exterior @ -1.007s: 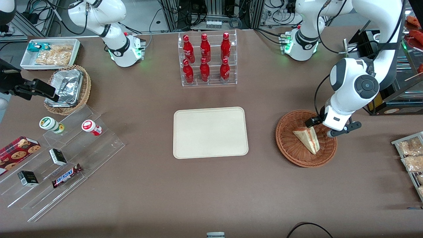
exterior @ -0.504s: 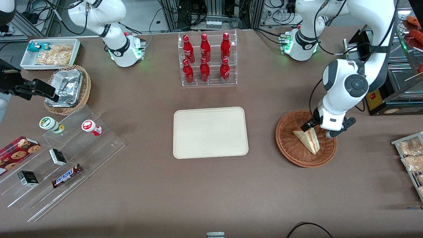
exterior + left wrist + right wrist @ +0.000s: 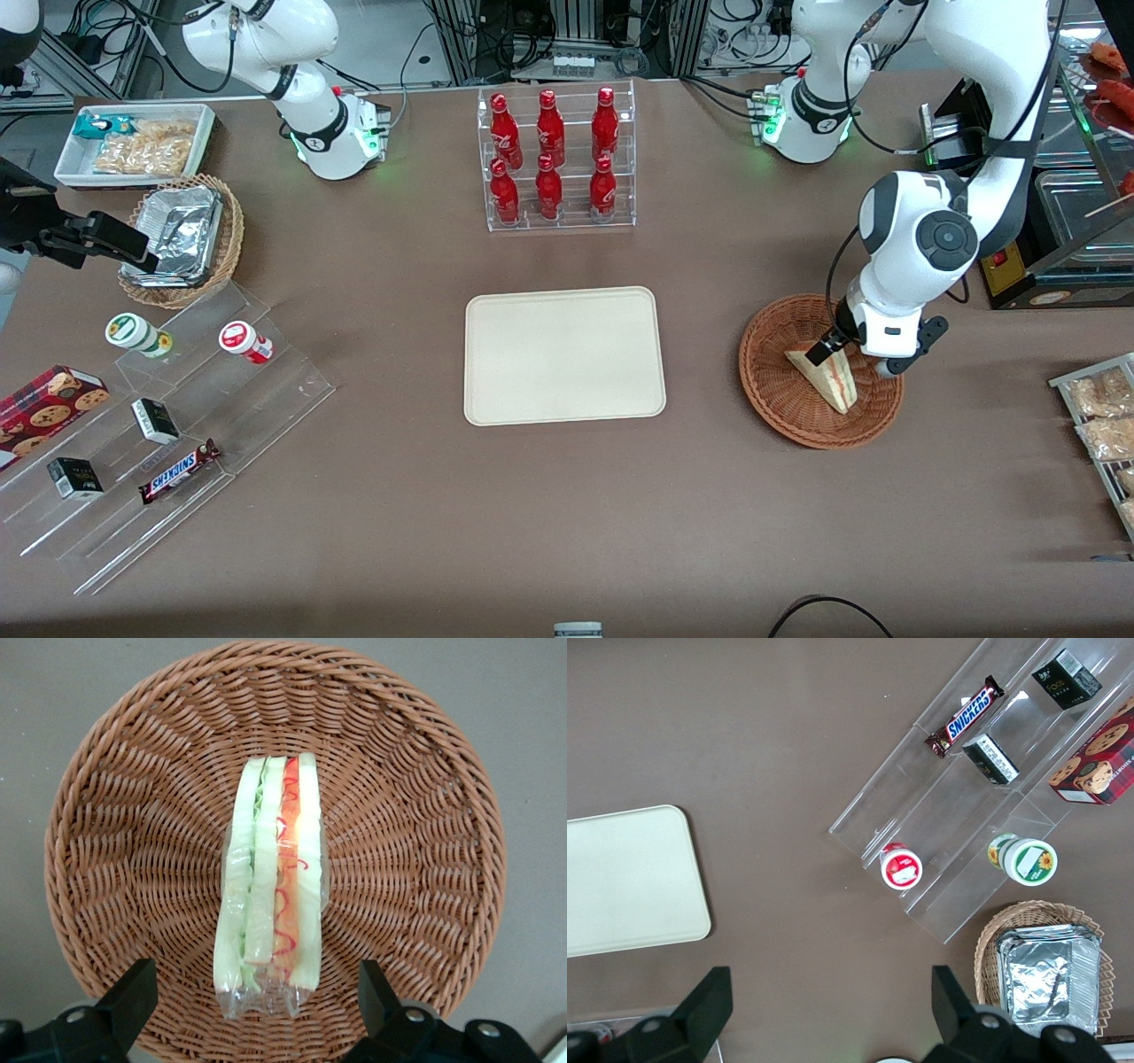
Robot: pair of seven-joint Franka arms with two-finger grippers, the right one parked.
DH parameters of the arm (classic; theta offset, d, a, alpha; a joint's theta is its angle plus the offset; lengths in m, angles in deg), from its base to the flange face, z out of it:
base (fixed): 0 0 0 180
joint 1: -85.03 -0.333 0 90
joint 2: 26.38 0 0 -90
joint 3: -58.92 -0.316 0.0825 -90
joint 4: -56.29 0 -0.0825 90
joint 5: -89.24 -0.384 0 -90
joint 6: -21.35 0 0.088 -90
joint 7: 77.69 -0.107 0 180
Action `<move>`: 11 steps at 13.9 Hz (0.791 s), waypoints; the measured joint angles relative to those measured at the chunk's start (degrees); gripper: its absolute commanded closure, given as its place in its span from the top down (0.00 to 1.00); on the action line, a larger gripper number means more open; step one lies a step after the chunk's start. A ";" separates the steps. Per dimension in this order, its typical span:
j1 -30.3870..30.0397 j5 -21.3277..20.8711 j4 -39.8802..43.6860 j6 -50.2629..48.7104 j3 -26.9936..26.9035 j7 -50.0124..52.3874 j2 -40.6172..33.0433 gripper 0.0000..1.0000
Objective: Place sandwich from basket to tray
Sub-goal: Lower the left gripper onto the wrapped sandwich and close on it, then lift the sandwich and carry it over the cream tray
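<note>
The sandwich (image 3: 829, 373), a clear-wrapped white-bread wedge with red and green filling, lies in the reddish-brown wicker basket (image 3: 780, 416) toward the working arm's end of the table. My left gripper (image 3: 855, 358) hangs open just above the basket, over the sandwich's wide end. In the left wrist view the sandwich (image 3: 270, 895) lies along the middle of the basket (image 3: 416, 815), and the gripper (image 3: 252, 997) straddles its crimped wrapper end with a black finger on each side, both apart from it. The cream tray (image 3: 564, 354) lies bare at the table's middle, beside the basket.
A clear rack of red bottles (image 3: 555, 159) stands farther from the front camera than the tray. Toward the parked arm's end are a stepped acrylic shelf with snacks (image 3: 168, 416), a tan basket with a foil container (image 3: 182, 239) and a white snack bin (image 3: 133, 142). Snack packets (image 3: 1103, 416) lie beside the basket.
The left arm has shifted and turned its gripper slightly over the sandwich's wide end. The sandwich has not moved.
</note>
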State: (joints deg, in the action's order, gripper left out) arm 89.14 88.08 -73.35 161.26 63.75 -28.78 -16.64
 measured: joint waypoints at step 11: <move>-0.19 0.19 0.00 3.16 -0.13 0.49 4.26 0.22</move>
State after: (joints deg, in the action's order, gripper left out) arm 88.95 88.27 -73.35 164.42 63.62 -28.29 -12.38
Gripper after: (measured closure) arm 0.264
